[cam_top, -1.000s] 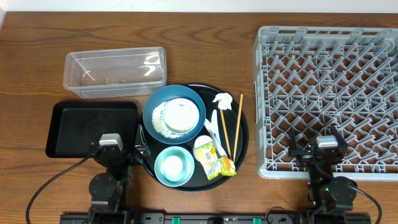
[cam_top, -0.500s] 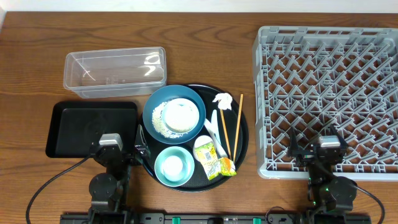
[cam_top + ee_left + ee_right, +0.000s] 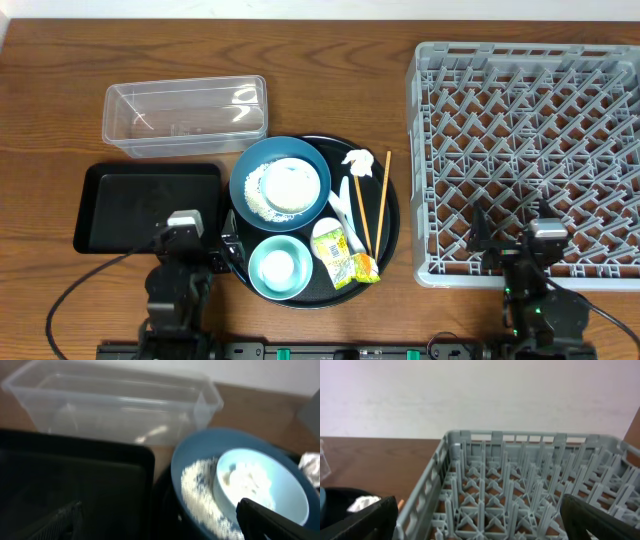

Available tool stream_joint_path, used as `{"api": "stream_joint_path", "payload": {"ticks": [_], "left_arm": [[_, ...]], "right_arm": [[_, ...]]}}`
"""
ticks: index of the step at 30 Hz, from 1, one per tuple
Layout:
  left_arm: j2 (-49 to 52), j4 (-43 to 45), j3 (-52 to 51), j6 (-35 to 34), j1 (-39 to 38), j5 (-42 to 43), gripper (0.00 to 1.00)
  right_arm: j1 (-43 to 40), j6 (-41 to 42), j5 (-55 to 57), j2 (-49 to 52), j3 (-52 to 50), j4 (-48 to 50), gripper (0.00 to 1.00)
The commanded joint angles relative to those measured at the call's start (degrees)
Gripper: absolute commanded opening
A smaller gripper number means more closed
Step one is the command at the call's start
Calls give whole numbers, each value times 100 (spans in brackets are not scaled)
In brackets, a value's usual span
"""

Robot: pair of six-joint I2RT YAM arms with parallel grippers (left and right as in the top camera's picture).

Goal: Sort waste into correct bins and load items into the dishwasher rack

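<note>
Overhead: round tray (image 3: 392, 235) between black bin (image 3: 120, 205), rack (image 3: 530, 150)

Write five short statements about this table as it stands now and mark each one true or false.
1. The small white bowl sits inside the dark-blue bowl, with rice around it. True.
2. The chopsticks lie in the dishwasher rack. False: they lie on the round black tray, left of the dishwasher rack.
3. The crumpled tissue is in the clear tub. False: it lies on the round black tray, outside the clear tub.
4. In the overhead view the snack wrapper lies right of the pale-teal bowl. True.
5. The left gripper is shut on the spoon. False: its jaws stand open, holding nothing; the spoon lies on the round black tray.
</note>
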Motion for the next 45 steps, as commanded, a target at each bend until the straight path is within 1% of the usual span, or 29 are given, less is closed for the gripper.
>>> {"api": "stream_joint_path", "payload": {"ticks": [1,6,9,12,17,21,23,26,29,33,37,39,45], "left_arm": [[597,-227,831,-31,17,94,98],[1792,-992,1934,-31,17,109,98],[2520,-1462,2634,-28,17,369,98],[3285,-2120,3462,-26,13,531,98],[4557,-3438,5058,-28,13,584,98],[5571,-4520,6408,-26,13,1132,98],[5998,-4951,6953,-26,13,1335,98],[6413,-5405,7350,-24,13,1270,98],[6610,-5547,7340,-28,13,1274,98],[6743,-5414,7340,-33,13,1283,98],[6813,-4953,7340,-164,-24,1705,98],[6878,-4662,7340,-184,-138,1738,98],[7383,-3753,7340,-203,-964,1718,98]], "right_arm": [[114,103,13,407,490,-210,99],[114,101,13,1486,1257,-483,99],[114,101,11,2218,1849,-804,99],[114,101,9,3012,2581,-1473,99],[111,76,50,4315,3989,-3018,99],[114,76,483,5121,4953,-4035,99],[111,72,551,5410,5222,-4304,99],[114,81,468,5665,5300,-4389,99],[111,79,466,5792,5298,-4568,99],[111,87,671,5855,5292,-4570,99],[111,256,916,5932,5292,-4572,99],[111,304,916,5989,5292,-4572,99],[111,474,911,6122,5292,-4621,99]]}}
